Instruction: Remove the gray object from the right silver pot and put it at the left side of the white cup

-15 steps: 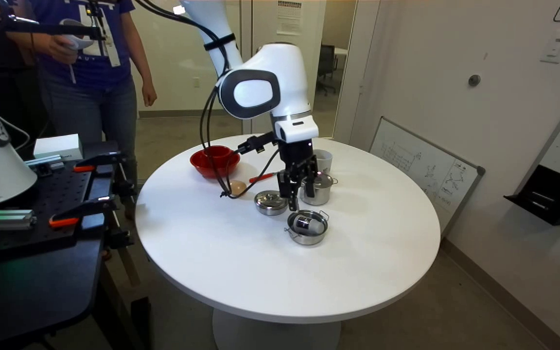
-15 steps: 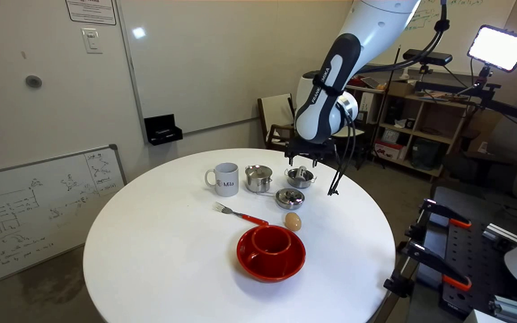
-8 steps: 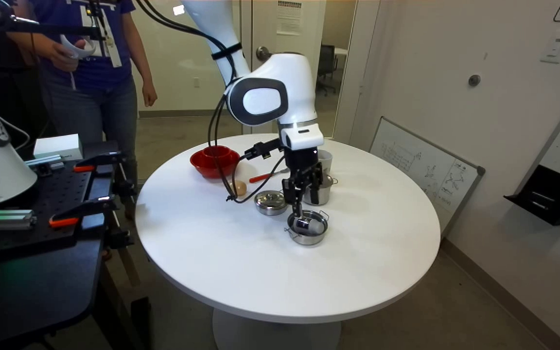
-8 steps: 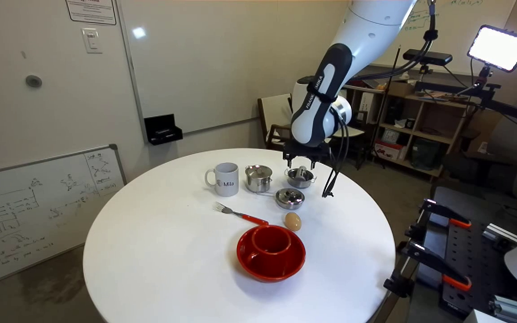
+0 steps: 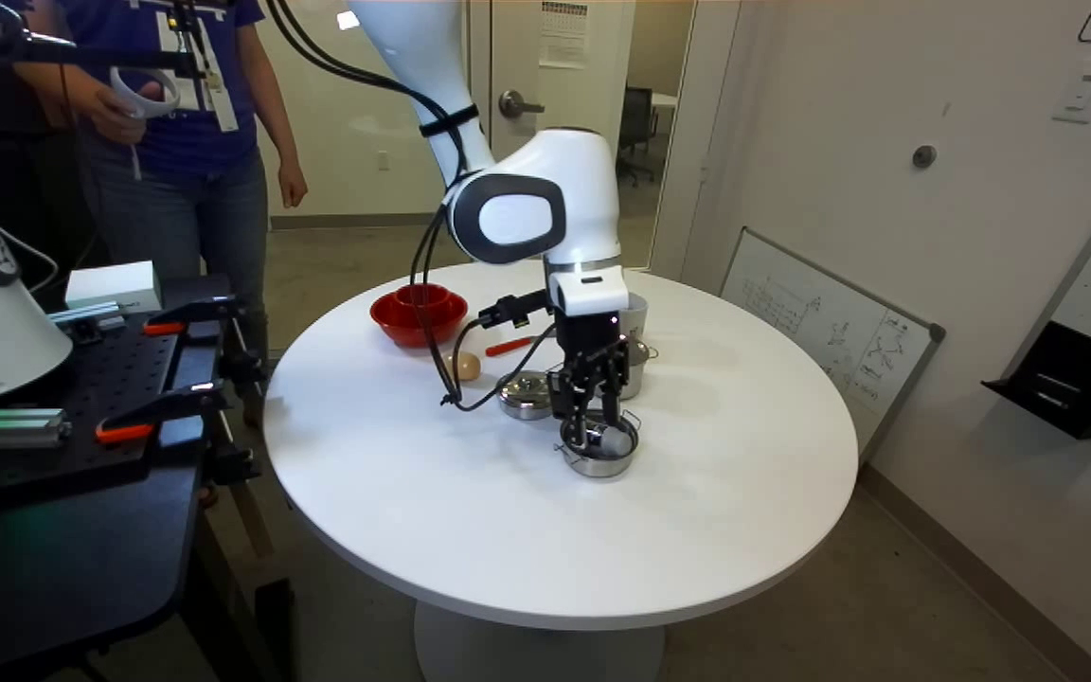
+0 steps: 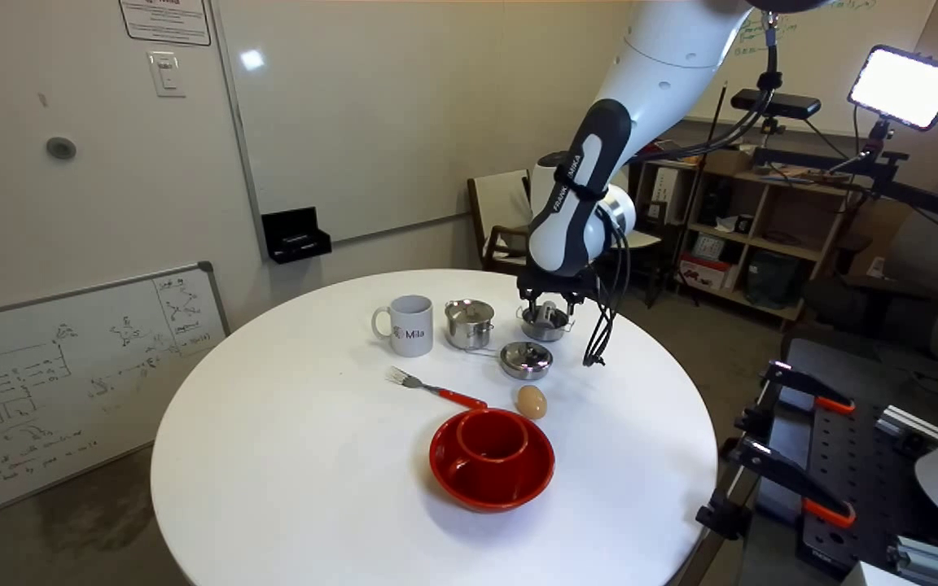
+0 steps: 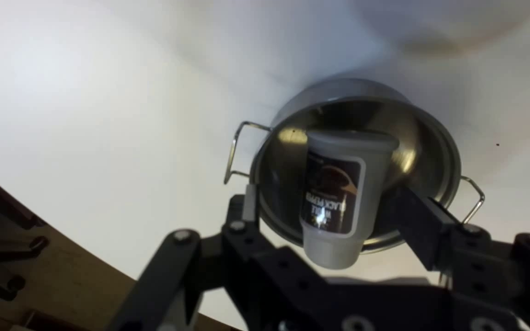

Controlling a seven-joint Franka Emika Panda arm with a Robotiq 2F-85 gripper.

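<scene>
The gray object is a tapered gray bottle with a dark pepper label [image 7: 375, 184]. It leans in the open silver pot [image 7: 451, 158], its narrow end over the rim; bottle [image 6: 548, 311] and pot [image 6: 546, 334] also show in an exterior view. My gripper [image 7: 329, 197] is open, one finger on each side of the bottle with gaps visible. In an exterior view the gripper [image 5: 595, 432] is low at the pot [image 5: 599, 467], partly hiding the bottle. The white cup [image 6: 410, 327] stands upright, handle outward; in an exterior view the cup [image 5: 635, 314] is partly behind the gripper.
A lidded silver pot [image 6: 469, 327] stands between the cup and the open pot. A lidded pan [image 6: 526, 362], an egg [image 6: 531, 402], a fork [image 6: 461, 398] and a red bowl [image 6: 541, 476] holding a red cup are nearby. Cables [image 5: 451, 398] hang beside the arm.
My gripper has moved down, first sideways toward the pot, and its fingers now stand on both sides of the gray bottle. The bottle, pot and cup have not moved.
</scene>
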